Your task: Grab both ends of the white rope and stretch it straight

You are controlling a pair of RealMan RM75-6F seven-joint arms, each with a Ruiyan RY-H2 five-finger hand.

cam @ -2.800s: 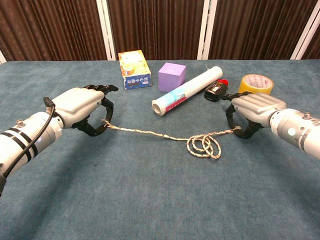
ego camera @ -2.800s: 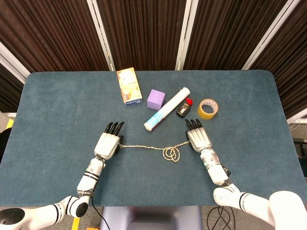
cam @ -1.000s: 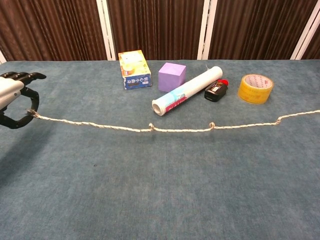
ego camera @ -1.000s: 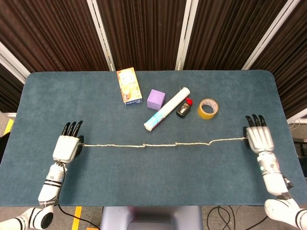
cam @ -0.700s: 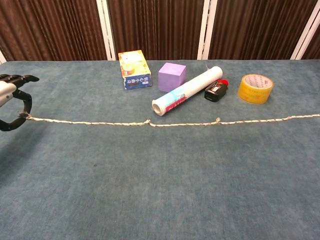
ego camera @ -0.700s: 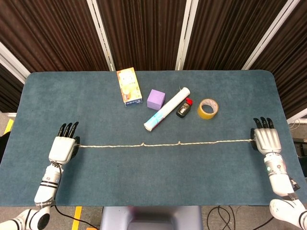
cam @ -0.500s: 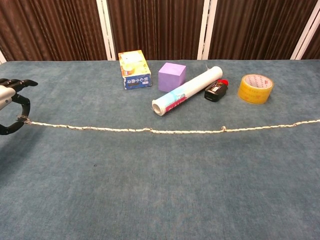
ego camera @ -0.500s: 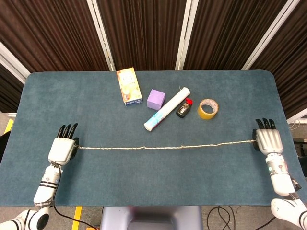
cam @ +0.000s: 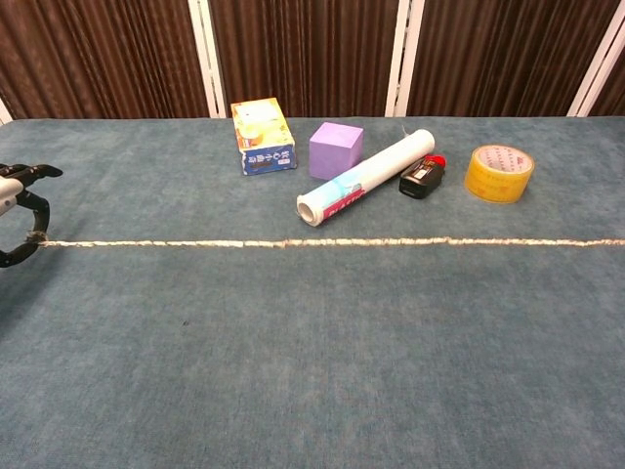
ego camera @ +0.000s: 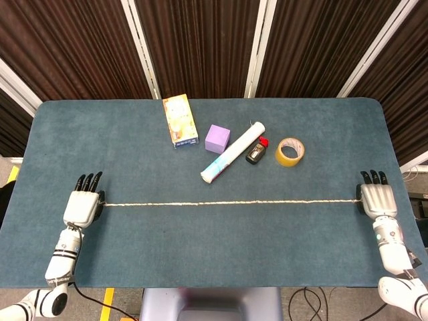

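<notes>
The white rope [ego camera: 227, 202] runs taut and straight across the table from left to right, also seen as a level line in the chest view [cam: 332, 241]. My left hand [ego camera: 82, 204] grips its left end near the table's left edge; only its dark fingers [cam: 20, 225] show at the chest view's left border, pinching the rope end. My right hand [ego camera: 376, 198] holds the right end near the right edge and lies outside the chest view.
Behind the rope stand a yellow-blue box [ego camera: 180, 120], a purple cube [ego camera: 217, 138], a white rolled tube [ego camera: 232, 152], a small black bottle with a red cap [ego camera: 257, 150] and a roll of yellow tape [ego camera: 289, 152]. Dark curtains hang behind the table.
Both hands have moved further apart, left hand leftward and right hand rightward. The rope's coil unwound, its small kinks pulled out, and it now lies straight.
</notes>
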